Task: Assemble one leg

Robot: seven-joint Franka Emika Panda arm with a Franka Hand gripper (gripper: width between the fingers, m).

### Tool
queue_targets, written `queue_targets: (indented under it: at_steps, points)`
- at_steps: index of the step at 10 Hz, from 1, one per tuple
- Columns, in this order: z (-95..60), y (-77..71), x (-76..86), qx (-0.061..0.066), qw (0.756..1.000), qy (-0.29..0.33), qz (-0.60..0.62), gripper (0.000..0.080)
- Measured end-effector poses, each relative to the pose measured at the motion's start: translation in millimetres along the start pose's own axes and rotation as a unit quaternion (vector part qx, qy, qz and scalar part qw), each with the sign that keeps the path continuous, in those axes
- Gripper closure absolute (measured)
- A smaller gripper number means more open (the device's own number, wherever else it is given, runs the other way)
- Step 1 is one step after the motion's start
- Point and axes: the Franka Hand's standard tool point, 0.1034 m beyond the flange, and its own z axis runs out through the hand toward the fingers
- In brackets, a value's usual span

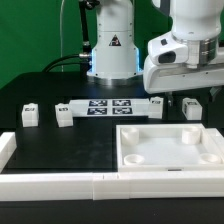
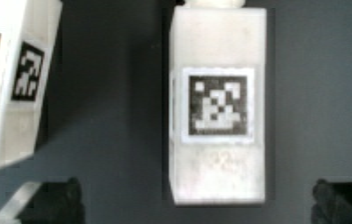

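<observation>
In the wrist view a leg, a long white block with a black-and-white tag on top, lies on the black table straight below my gripper. The gripper is open and empty. Its two dark fingertips stand wide apart on either side of the leg's near end, not touching it. In the exterior view the gripper hovers just above this leg at the right. Three more legs lie on the table: one close by and two at the exterior view's left.
The marker board lies mid-table. The large white tray with raised rim sits in front of the gripper. A white border wall runs along the front and left. Another tagged white piece lies beside the leg, partly cut off.
</observation>
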Motion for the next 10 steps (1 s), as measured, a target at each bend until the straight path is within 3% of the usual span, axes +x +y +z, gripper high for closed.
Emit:
queue_targets:
  at_steps: [4, 8, 9, 10]
  points:
    - [9.2, -3.4, -10.5, -0.001, 0.991, -0.133, 0.006, 0.0151]
    - [23.3, -10.2, -22.9, 0.000, 0.952, -0.306, 0.004, 0.0151]
    - [26.1, -11.3, -15.1, 0.003, 0.958, -0.288, 0.004, 0.0151]
    - [27.2, -10.5, -18.3, 0.002, 0.957, -0.289, 0.004, 0.0151]
